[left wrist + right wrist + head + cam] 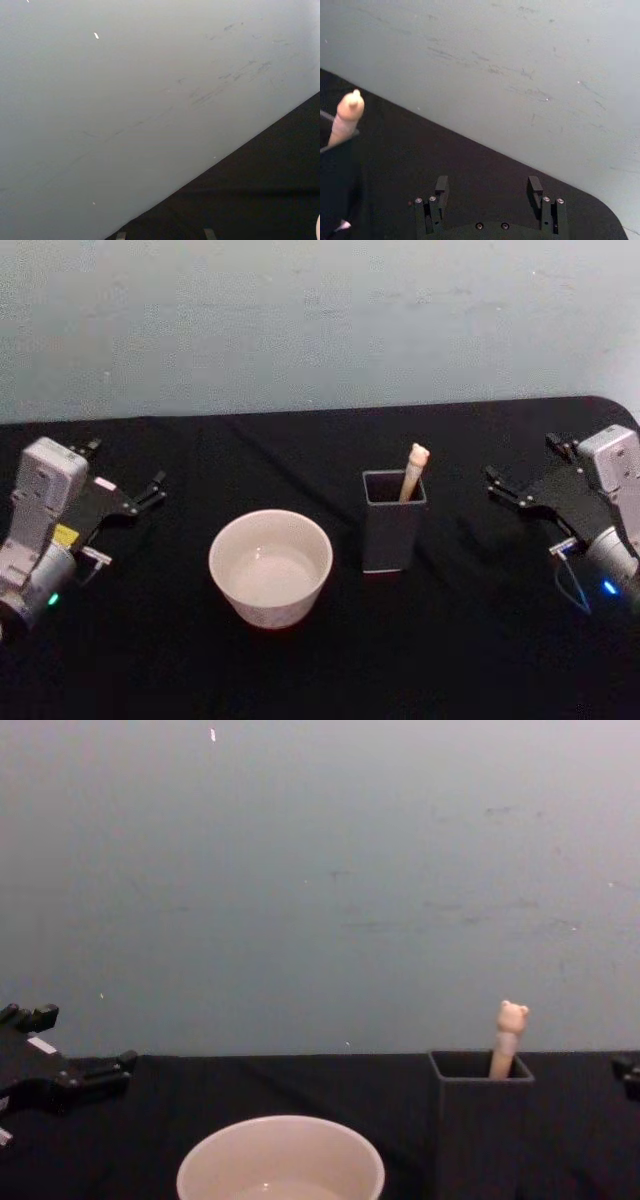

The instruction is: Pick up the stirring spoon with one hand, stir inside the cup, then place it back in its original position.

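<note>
The cream-white cup (pixel 268 612) stands at the middle of the black table, with what looks like a little liquid in it. Just right of it is the dark grey square holder (pixel 390 535). The stirring spoon (pixel 414 472) stands in the holder, its beige bear-topped handle sticking out and its bowl hidden inside. From the chest, the spoon (pixel 508 1038) rises above the holder (pixel 480 1130) beside the cup (pixel 280 1145). My left gripper (pixel 125 468) rests open at the far left. At the far right my right gripper (pixel 525 462) is open and apart from the holder; the right wrist view shows it (pixel 488 186) empty, with the spoon (pixel 347 117) off to one side.
A pale wall (pixel 320 320) runs behind the table's far edge. The black tabletop (pixel 330 670) extends in front of the cup and between each gripper and the middle objects. The table's rounded far right corner (pixel 610 405) lies just behind my right gripper.
</note>
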{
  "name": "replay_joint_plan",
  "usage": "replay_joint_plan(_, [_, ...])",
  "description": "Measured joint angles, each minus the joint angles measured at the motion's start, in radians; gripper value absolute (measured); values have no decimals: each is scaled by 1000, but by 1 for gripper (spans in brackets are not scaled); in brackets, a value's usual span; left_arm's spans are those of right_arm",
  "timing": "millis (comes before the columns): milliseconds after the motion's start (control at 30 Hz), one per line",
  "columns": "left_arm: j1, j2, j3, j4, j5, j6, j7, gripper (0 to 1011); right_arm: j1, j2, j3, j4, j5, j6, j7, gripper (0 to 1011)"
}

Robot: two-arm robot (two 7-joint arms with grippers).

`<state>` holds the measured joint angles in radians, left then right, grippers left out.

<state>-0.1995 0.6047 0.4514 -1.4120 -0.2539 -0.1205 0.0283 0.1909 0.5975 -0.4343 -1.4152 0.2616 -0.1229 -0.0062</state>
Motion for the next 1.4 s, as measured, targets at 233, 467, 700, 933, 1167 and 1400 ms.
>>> replay_joint_plan(233, [0,0,0,0,0,0,0,1001,-23,-8,46,-41,75,-5,69,1002])
replay_joint_plan(467, [0,0,0,0,0,0,0,1001,-59,-6,91,-105,217,25,203,1002])
replay_joint_plan(700, [0,0,0,0,0,0,0,1001,-89,-7,110,-161,308,56,312,1002])
replay_joint_plan(933, [0,0,0,0,0,0,0,1001,-81,-24,98,-168,338,89,391,1002])
replay_joint_plan(1167, [0,0,0,0,0,0,0,1001,-19,-75,67,-106,316,120,428,1002])
replay_joint_plan(1400, [0,0,0,0,0,0,0,1001,27,-115,61,-46,300,139,439,1002])
